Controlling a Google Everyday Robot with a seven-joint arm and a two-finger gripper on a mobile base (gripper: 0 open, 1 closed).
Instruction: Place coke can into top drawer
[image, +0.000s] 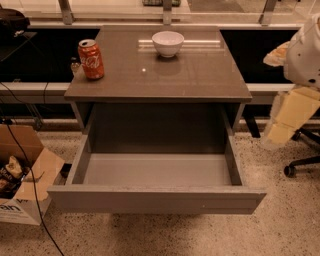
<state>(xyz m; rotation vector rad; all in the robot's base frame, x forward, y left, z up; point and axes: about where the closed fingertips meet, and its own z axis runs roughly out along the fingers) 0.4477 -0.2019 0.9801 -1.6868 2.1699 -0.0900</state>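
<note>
The coke can (91, 59) stands upright on the left side of the brown cabinet top (165, 77). It is red-orange with white script and a silver top. The top drawer (156, 199) is pulled fully open below the cabinet top, and its light grey interior holds nothing. The gripper itself is in view. Its white and cream parts (295, 100) show at the right edge, off to the right of the cabinet and far from the can.
A white bowl (168, 43) sits at the back middle of the cabinet top. An open cardboard box (22, 177) with a black cable stands on the floor at left. An office chair base (302, 162) is at right.
</note>
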